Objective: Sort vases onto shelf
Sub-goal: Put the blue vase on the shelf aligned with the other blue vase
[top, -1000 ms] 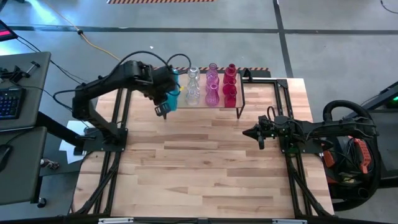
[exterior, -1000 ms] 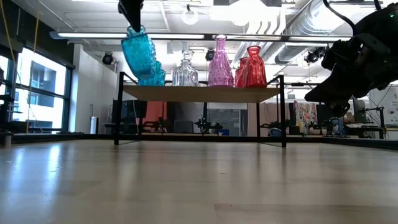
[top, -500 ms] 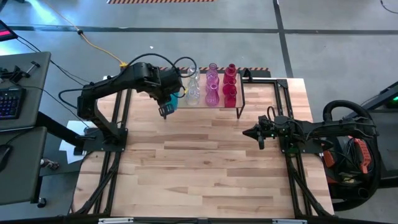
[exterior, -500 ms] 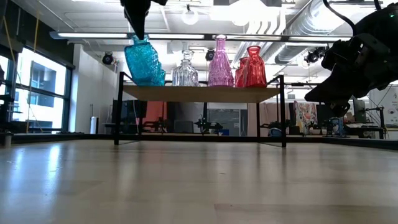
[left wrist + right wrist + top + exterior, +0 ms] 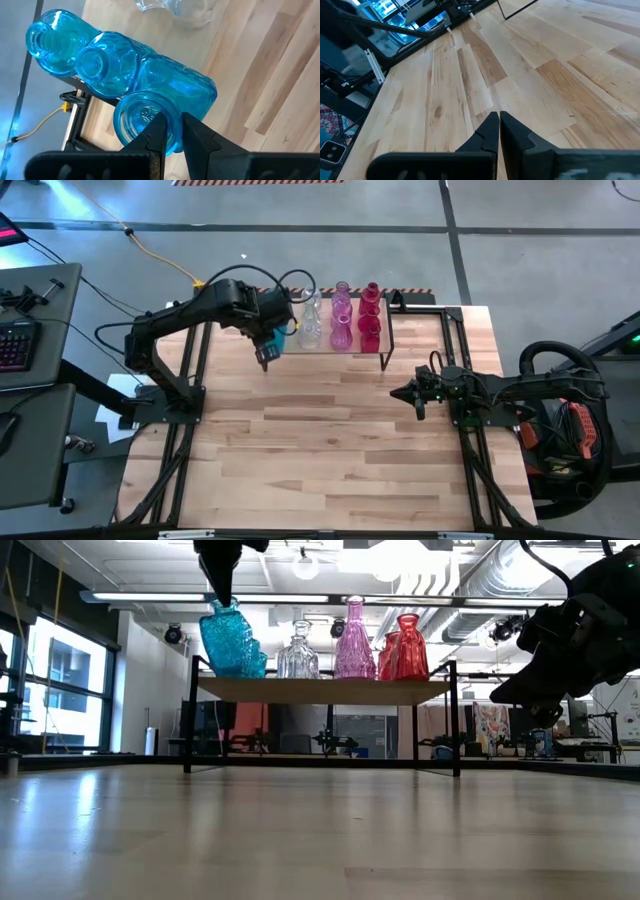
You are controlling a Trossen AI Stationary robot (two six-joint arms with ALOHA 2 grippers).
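— Where is your left claw (image 5: 172,131)?
— Up at the shelf's (image 5: 320,688) left end. I pinch the rim of a blue vase (image 5: 231,640) there. It leans, and I think its bottom touches the shelf.
— And the other vases?
— Clear, pink and red ones stand beside it.
— Your right claw (image 5: 498,129)?
— Closed on nothing, over the worktop (image 5: 330,450)

three blue vases (image 5: 145,95), one shelf (image 5: 320,690)
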